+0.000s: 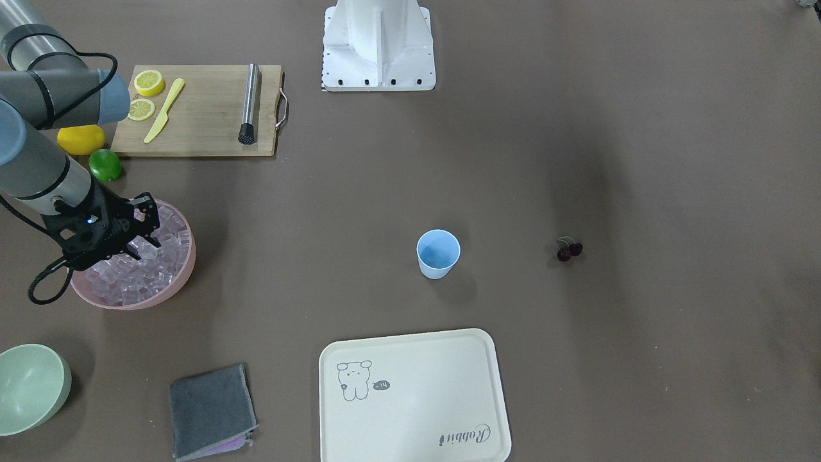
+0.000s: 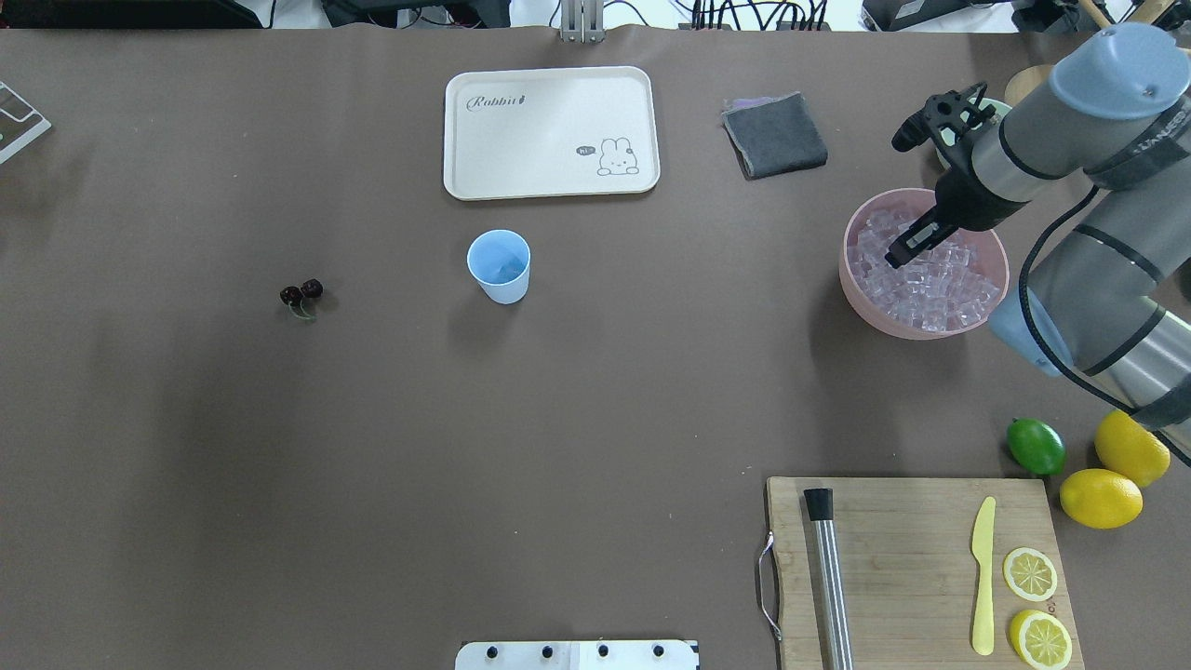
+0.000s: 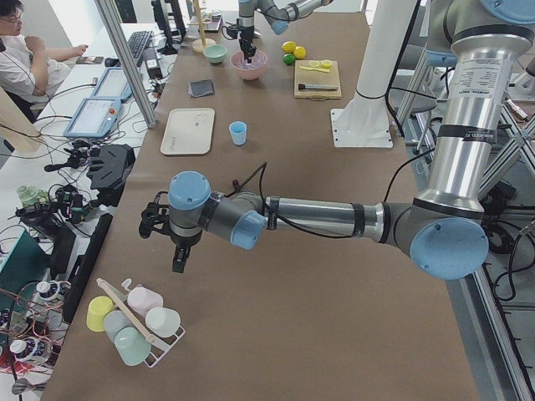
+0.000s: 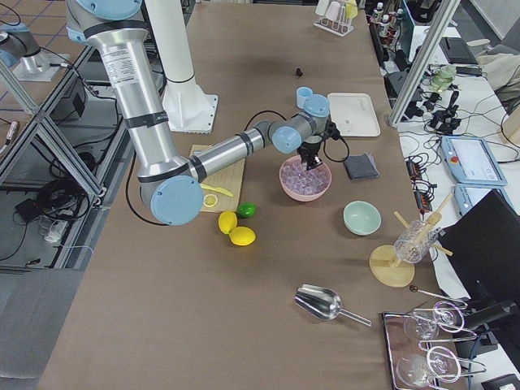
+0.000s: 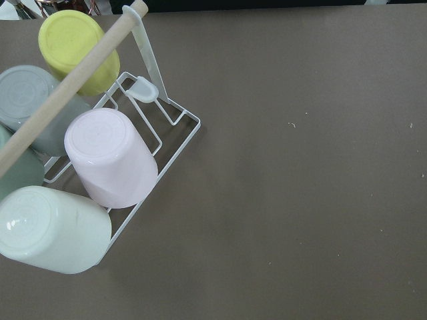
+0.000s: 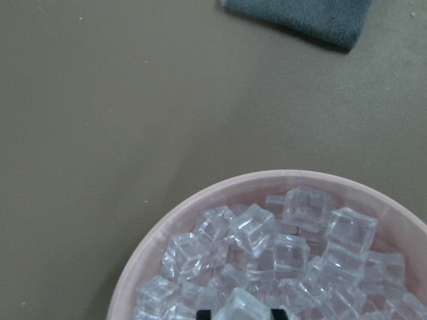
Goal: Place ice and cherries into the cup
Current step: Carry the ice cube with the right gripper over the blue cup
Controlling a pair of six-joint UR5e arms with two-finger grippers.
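Ice (image 6: pixel 293 253), clear glossy cubes, fills the pink bowl (image 6: pixel 163 223).

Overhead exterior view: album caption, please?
Right claw reaches into the pink bowl of ice; blue cup and cherries sit apart.

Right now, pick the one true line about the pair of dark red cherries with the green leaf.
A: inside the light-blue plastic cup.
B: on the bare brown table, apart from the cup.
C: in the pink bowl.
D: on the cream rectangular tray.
B: the pair of dark red cherries lies on the brown table, clearly apart from the light-blue plastic cup.
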